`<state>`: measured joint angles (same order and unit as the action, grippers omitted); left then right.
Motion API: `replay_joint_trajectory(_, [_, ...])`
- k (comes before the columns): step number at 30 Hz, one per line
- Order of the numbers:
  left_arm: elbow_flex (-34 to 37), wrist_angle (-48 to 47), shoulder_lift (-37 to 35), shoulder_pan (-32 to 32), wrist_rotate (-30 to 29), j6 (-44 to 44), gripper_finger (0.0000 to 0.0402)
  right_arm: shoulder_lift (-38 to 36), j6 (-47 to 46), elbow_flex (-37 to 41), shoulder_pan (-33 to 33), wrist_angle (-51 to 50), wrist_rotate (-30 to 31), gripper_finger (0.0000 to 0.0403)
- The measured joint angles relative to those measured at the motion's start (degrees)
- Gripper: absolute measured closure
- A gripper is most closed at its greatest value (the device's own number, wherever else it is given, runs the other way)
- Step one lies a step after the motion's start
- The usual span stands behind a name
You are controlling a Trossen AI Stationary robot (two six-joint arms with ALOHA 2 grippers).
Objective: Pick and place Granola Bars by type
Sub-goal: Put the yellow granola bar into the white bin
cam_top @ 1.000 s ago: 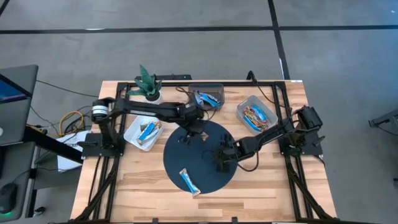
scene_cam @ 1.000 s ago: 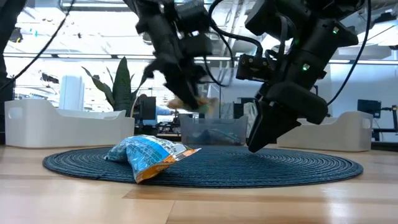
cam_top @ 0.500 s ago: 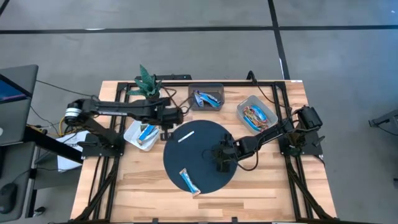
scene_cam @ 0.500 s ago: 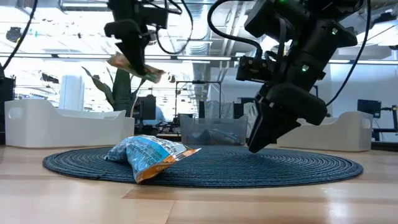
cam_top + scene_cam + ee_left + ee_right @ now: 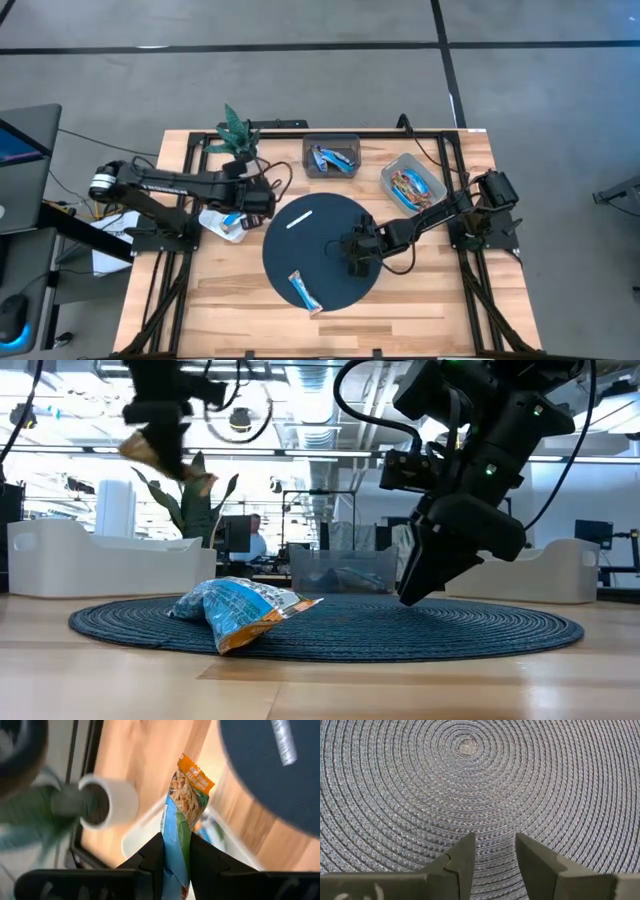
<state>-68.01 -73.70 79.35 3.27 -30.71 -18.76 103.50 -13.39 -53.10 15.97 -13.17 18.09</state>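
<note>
My left gripper (image 5: 252, 204) hangs over the white bin (image 5: 212, 224) at the table's left, shut on a granola bar (image 5: 183, 805) with a blue, green and orange wrapper. That bin holds blue-wrapped bars (image 5: 234, 218). My right gripper (image 5: 495, 854) stands open just above the dark round mat (image 5: 330, 240), nothing between its fingers. Another blue bar (image 5: 305, 290) lies flat on the mat's near part, seen crumpled in the low view (image 5: 240, 610). A thin white stick (image 5: 300, 218) lies on the mat's far left part. My left gripper pinches the bar's blue half (image 5: 175, 832) between its two fingers (image 5: 156, 854), which press on its flat faces. The fingers slant downward. The orange end (image 5: 196, 775) sticks out past the fingertips. The bar is lifted clear and hangs tilted below the gripper (image 5: 165, 458), above the bin.
A grey bin (image 5: 330, 158) with blue bars stands at the far middle. A white bin (image 5: 412, 183) with multicoloured bars stands at the far right. A potted plant (image 5: 237, 135) in a white pot (image 5: 107, 802) stands close behind the left bin.
My left gripper has carried the bar from over the mat's far edge toward the table's left edge and upward, rolling its wrist on the way. It is now above the left white bin, still shut on the bar.
</note>
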Motion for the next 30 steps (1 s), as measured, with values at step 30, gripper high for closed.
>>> replay_joint_trajectory(30, [19.0,4.3,-9.3,1.4,-0.4,-5.4,0.0202,0.0,0.4,0.0,-3.0,1.7,0.0,0.027])
